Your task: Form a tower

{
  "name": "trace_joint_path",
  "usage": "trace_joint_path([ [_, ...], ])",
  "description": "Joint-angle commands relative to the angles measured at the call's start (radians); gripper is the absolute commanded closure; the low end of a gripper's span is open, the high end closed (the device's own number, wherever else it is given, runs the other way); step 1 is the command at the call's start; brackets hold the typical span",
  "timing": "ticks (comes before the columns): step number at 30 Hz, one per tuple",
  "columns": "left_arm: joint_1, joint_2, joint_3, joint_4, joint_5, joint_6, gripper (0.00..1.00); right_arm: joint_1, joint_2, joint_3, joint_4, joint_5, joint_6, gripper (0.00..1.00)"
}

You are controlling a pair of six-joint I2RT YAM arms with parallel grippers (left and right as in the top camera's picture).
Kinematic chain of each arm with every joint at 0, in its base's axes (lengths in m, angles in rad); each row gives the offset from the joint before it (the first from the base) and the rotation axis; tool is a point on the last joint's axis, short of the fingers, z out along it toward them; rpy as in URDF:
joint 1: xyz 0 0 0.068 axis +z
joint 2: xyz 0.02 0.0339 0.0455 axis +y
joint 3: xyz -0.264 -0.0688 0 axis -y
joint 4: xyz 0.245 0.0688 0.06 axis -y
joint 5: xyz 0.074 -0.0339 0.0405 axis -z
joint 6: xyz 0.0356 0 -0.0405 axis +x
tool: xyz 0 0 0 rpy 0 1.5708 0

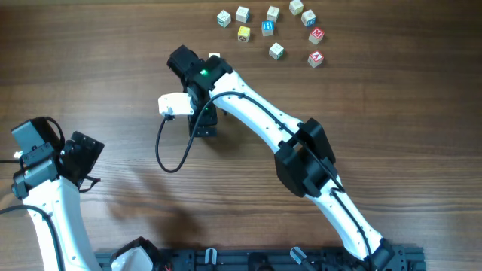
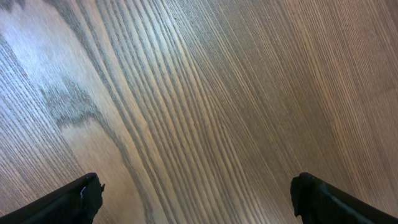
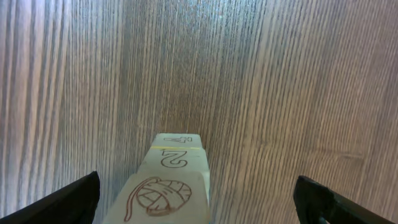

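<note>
**Block Tower Stands Between Open Fingers**

A tower (image 3: 171, 180) of pale wooden picture cubes stands on the wood-grain counter (image 3: 280, 74), seen from the right wrist. It sits between the fingers of the right gripper (image 3: 196, 185), which are spread wide and clear of it on both sides. The overhead view hides the stack under the right arm. The left gripper (image 2: 196, 190), its fingers also spread apart, hangs over bare counter with nothing between them.

The cubes look light, stiff and smooth-faced. Nothing appears to bind them, so a sideways nudge would probably topple the stack. The safest hold is likely across two opposite flat faces of a single cube, with any added cube lowered squarely from above.

The nearest cube carries a line drawing of a ball of yarn, and the one below it shows the figure "2". The third face is too foreshortened to read. The loose cubes (image 1: 276, 50) lie scattered well apart at the counter's far side, with coloured faces but letters too small to make out. No brand name shows.
</note>
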Motion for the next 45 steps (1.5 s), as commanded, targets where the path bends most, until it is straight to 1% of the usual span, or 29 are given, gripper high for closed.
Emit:
trace_joint_path([
  [1, 0.006, -0.006, 0.003, 0.002, 0.005, -0.010, 0.00, -0.002, 0.033, 0.002, 0.013, 0.002, 0.025, 0.00],
  [7, 0.006, -0.006, 0.003, 0.002, 0.005, -0.010, 0.00, -0.002, 0.068, 0.001, 0.026, 0.003, 0.030, 0.00],
  [20, 0.006, -0.006, 0.003, 0.003, 0.005, -0.010, 0.00, -0.002, 0.071, 0.001, 0.019, 0.002, 0.055, 0.00],
  [24, 0.006, -0.006, 0.003, 0.003, 0.005, -0.010, 0.00, -0.002, 0.071, 0.001, 0.019, 0.002, 0.057, 0.05],
  [32, 0.006, -0.006, 0.003, 0.003, 0.005, -0.010, 0.00, -0.002, 0.071, 0.001, 0.012, -0.012, 0.056, 0.12],
  [41, 0.006, -0.006, 0.003, 0.003, 0.005, -0.010, 0.00, -0.002, 0.074, 0.001, 0.009, -0.020, 0.056, 0.16],
  [45, 0.006, -0.006, 0.003, 0.002, 0.005, -0.010, 0.00, -0.002, 0.074, 0.001, 0.008, -0.021, 0.056, 0.19],
])
